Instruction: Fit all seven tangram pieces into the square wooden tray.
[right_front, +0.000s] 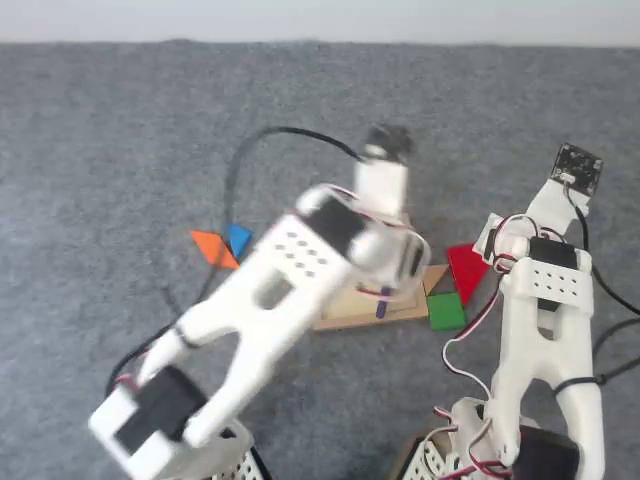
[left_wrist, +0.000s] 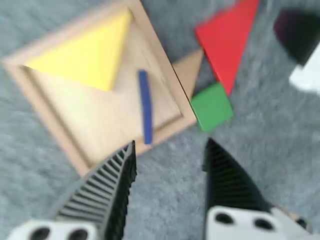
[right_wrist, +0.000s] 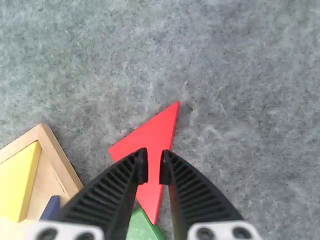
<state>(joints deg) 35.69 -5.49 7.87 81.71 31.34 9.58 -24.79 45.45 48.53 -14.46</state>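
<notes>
- Left gripper (left_wrist: 170, 150): jaws spread, holding nothing. The tray (left_wrist: 162, 62) lies just ahead of its tips.
- Right gripper (right_wrist: 153, 162): jaws pressed almost together, nothing between them. The red triangle (right_wrist: 155, 127) lies directly beneath its tips.
- Risk: the dark blue piece (left_wrist: 145, 105), just beyond the left gripper's tips, appears to stand on edge inside the tray. If it is not laid flat, it would likely stop other pieces from seating.
- Risk: the left gripper's tips are near the tray's rim. A low approach could knock the tray and shift the yellow triangle (left_wrist: 87, 55).
- Risk: the red triangle lies flat on the carpet (right_wrist: 240, 75). With its jaws this close together, the right gripper would likely push it against the green square (left_wrist: 211, 106) rather than grip it.
- Count: one tray, seven pieces.
- In the tray, two: yellow triangle, dark blue piece.
- Outside the tray, five: red triangle, green square, tan triangle (left_wrist: 190, 70), orange parallelogram (right_front: 212, 248), light blue piece (right_front: 239, 238). The last two lie well apart from both grippers.
</notes>
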